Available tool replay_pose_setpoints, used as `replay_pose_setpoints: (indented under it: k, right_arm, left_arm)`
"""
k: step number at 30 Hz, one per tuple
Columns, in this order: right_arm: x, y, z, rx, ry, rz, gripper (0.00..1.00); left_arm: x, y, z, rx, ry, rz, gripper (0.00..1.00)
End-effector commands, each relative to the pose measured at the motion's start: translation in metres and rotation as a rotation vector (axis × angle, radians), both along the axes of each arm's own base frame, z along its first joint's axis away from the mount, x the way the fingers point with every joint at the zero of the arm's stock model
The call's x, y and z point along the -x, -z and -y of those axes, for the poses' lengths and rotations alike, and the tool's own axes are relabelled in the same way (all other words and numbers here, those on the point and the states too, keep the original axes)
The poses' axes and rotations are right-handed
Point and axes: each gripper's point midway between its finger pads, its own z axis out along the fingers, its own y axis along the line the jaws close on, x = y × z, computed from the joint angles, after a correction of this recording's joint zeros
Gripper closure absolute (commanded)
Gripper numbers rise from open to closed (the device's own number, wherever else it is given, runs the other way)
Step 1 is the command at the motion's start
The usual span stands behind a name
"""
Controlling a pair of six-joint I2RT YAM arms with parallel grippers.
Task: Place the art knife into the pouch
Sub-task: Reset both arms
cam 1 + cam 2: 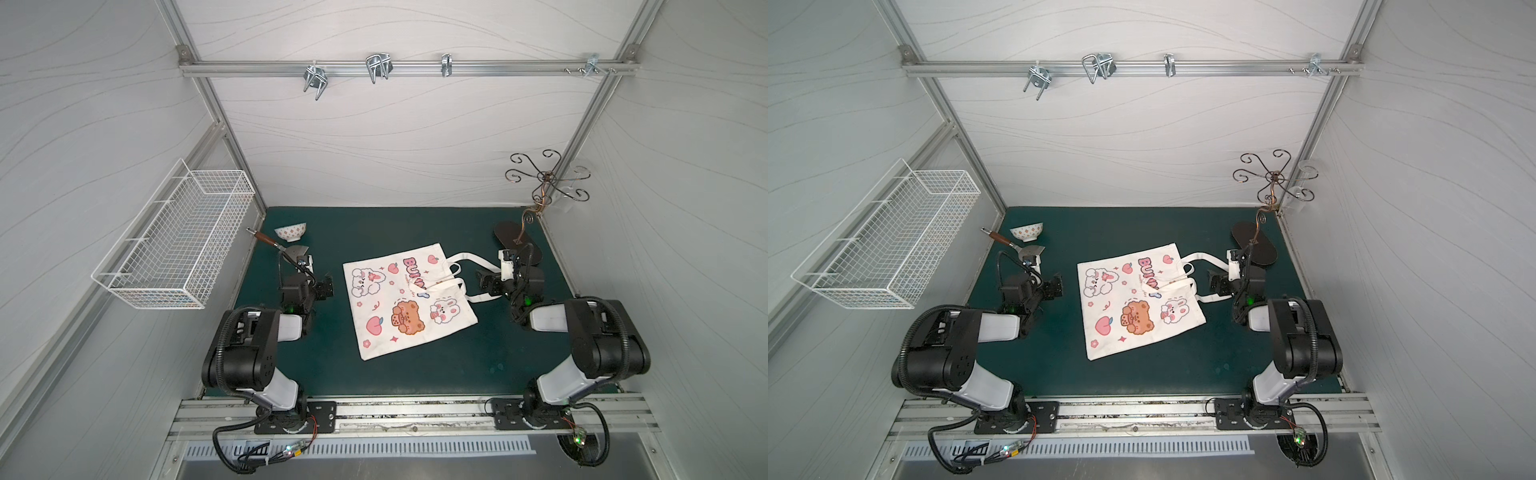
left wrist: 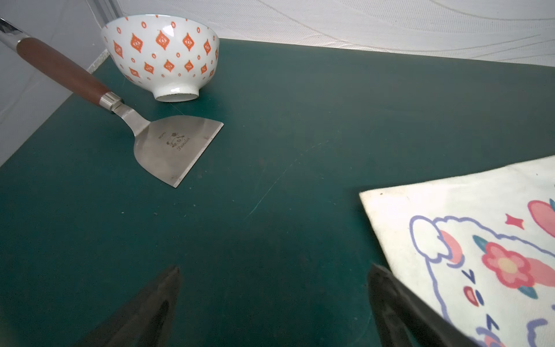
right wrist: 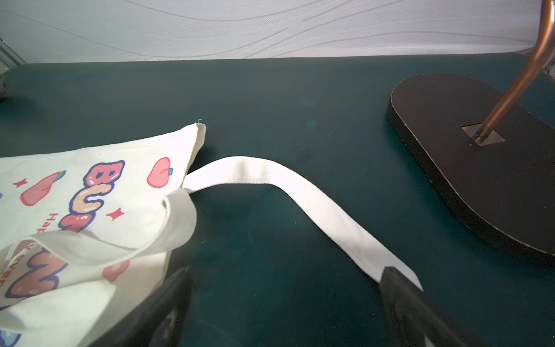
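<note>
Art knife (image 1: pixel 278 245) is lying on the green desk (image 1: pixel 415 374) in the upper left part of both top views, well apart from the pouch (image 1: pixel 409 299). Its brown handle is pointing to the upper left and its flat steel blade is resting on the mat. In the left wrist view the knife (image 2: pixel 112 101) is sitting just beside a white bowl (image 2: pixel 162 57) with orange marks, and nothing is touching it.

The pouch is lying flat in the centre of the desk with its printed side up. One white strap (image 3: pixel 300 192) is stretching out over the mat toward the right of the top views, and the second one is folding back over the print.

The left pincer (image 1: pixel 326 286) is hanging just left of the pouch. Its jaws are standing wide apart and are holding nothing, with only bare mat between them in the wrist view (image 2: pixel 274 270).

The right pincer (image 1: pixel 484 284) is hanging at the right side of the pouch, by the straps. It is also standing open and empty (image 3: pixel 285 272); one finger is showing in front of the strap and the other in front of the pouch edge, and I cannot tell if they are touching the cloth.

A dark oval base of a wire hook stand (image 3: pixel 480 165) is sitting near the strap.
</note>
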Motion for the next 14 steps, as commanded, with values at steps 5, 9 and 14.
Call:
replay_pose_setpoints:
  k: [5, 9, 14]
  right_arm:
    - [-0.0001, -0.0034, -0.0002, 0.022, -0.011, 0.018, 0.01]
    - [-0.0001, -0.0039, -0.0001, 0.021, -0.01, 0.019, 0.01]
    - [-0.0002, -0.0038, 0.0002, 0.021, -0.009, 0.019, 0.01]
  left_arm:
    - [-0.0123, -0.0207, -0.0008, -0.001, 0.006, 0.066, 0.01]
    - [-0.016, -0.0172, -0.001, 0.001, 0.003, 0.05, 0.01]
    - [-0.012, -0.0209, -0.0017, 0.0, -0.001, 0.07, 0.01]
